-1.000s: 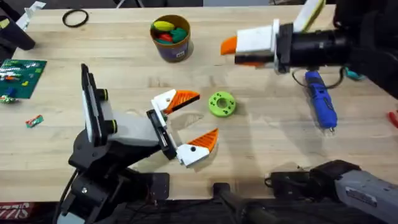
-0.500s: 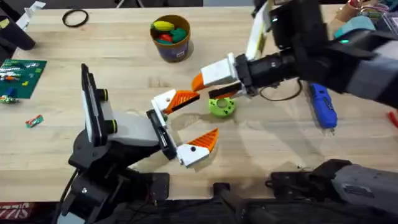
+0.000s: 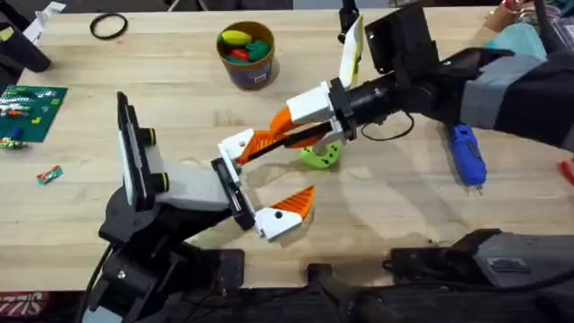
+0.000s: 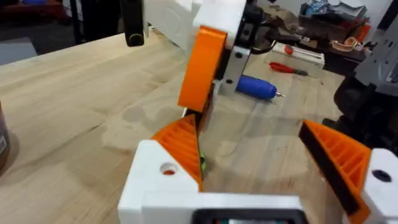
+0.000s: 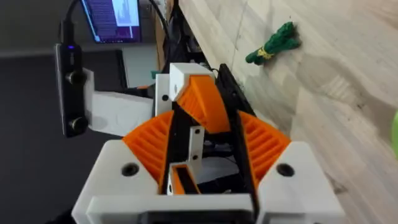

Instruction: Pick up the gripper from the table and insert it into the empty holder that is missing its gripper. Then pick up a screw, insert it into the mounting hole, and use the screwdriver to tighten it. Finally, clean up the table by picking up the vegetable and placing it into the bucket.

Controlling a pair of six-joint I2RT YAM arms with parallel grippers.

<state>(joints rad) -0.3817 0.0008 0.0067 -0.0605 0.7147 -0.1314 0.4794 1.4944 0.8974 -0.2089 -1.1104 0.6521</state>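
Here, the right gripper [image 3: 285, 127] reaches across the table [image 3: 134, 81], its fingers still closing and touching the upper finger of the left gripper [image 3: 280, 170]. The left gripper rests wide open, both fingers orange-tipped. The screwdriver [image 3: 465, 154] lies to the right; the bucket [image 3: 246, 54] stands farther back — toy food inside.
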